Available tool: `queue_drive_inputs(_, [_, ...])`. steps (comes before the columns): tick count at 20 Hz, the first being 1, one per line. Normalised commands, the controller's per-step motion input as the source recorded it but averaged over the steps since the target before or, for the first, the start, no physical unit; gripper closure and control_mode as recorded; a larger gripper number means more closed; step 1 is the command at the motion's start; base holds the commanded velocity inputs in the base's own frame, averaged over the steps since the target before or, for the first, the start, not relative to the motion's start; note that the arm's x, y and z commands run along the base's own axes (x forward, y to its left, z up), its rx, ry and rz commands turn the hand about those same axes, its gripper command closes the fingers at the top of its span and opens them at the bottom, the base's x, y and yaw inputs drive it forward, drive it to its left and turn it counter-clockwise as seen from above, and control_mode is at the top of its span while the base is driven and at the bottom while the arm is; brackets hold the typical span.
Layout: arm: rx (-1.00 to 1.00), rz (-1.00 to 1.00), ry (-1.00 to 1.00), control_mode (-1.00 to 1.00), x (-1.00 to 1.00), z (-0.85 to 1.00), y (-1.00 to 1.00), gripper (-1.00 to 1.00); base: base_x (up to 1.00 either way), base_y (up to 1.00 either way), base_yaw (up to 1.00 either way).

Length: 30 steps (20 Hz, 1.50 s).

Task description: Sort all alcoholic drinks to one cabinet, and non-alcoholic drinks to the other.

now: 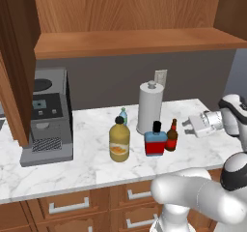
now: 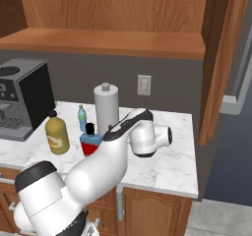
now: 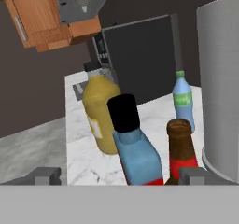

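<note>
The tool (image 1: 189, 126), its jaws spread wide and empty, is held just right of the brown bottle (image 1: 171, 137) and blue bottle (image 1: 155, 139) on the counter (image 1: 87, 163). The brown bottle is judged rigid, slick and tippy; it is best taken around the body.

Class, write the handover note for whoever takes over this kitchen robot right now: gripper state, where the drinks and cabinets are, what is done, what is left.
Gripper: open, empty, level with the bottles on their right side.
On the counter, all upright: brown bottle nearest the gripper, blue bottle beside it, orange-yellow bottle further left, light-blue bottle behind it by the paper-towel roll.
Cabinet shelf overhead holds no bottles in view.
Done: nothing sorted.
Left: all four bottles; alcoholic pair to one cabinet, the other two to the second.
</note>
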Motion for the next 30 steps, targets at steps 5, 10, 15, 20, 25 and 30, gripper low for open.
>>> queue_drive_inputs(5, [0.03, -0.05, 0.00, -1.00, 0.21, -0.08, 0.00, -1.00, 0.00, 0.00, 0.00])
queue_drive_inputs(10, [0.03, -0.02, 0.00, -1.00, 0.14, -0.07, 0.00, -1.00, 0.00, 0.00, 0.00])
queue_drive_inputs(15, [0.02, -0.01, 0.00, -1.00, 0.09, -0.11, 0.00, -1.00, 0.00, 0.00, 0.00])
queue_drive_inputs(20, [0.02, 0.00, 0.00, -1.00, 0.11, -0.09, 0.00, -1.00, 0.00, 0.00, 0.00])
queue_drive_inputs(25, [0.01, 0.00, 0.00, -1.00, 0.15, -0.08, 0.00, -1.00, 0.00, 0.00, 0.00])
queue_drive_inputs(30, [0.01, 0.00, 0.00, -1.00, 0.16, -0.08, 0.00, -1.00, 0.00, 0.00, 0.00])
